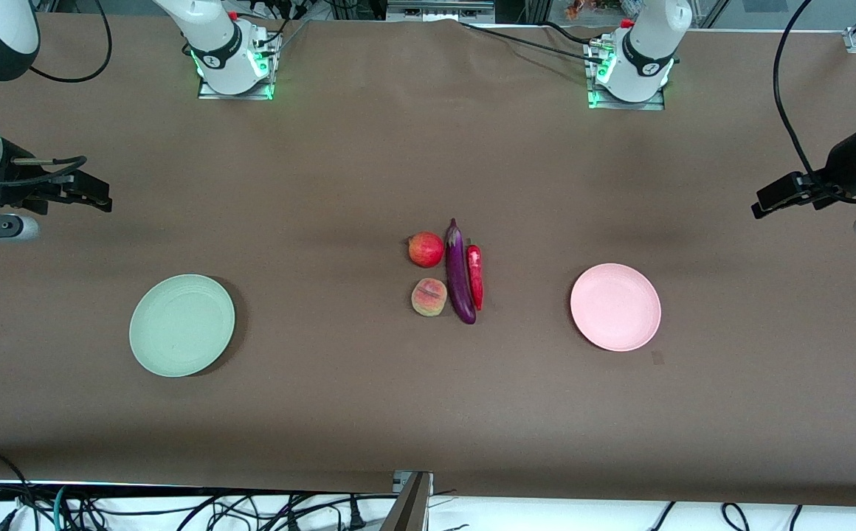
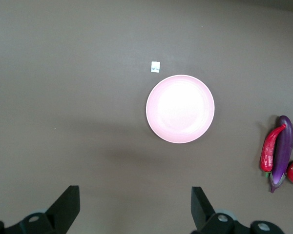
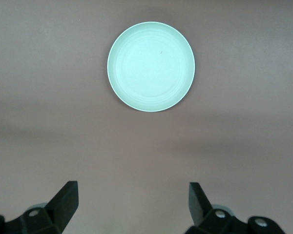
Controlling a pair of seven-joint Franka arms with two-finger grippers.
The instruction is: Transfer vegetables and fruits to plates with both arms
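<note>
Eggplant (image 1: 460, 274), chili (image 1: 476, 276), apple (image 1: 426, 249) and peach (image 1: 429, 296) cluster mid-frame, untouched. Our left gripper (image 2: 134, 207) and right gripper (image 3: 133, 204) hover wide open, empty. We should descend squarely and grip across each piece's narrow width.

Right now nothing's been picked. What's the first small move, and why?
Probably bring the left pincer in over the chili pepper. Both plates, pink and green, are bare, and both pincers are open and away from the produce. The chili lies on the cluster's side toward the pink plate, touching the eggplant.
</note>
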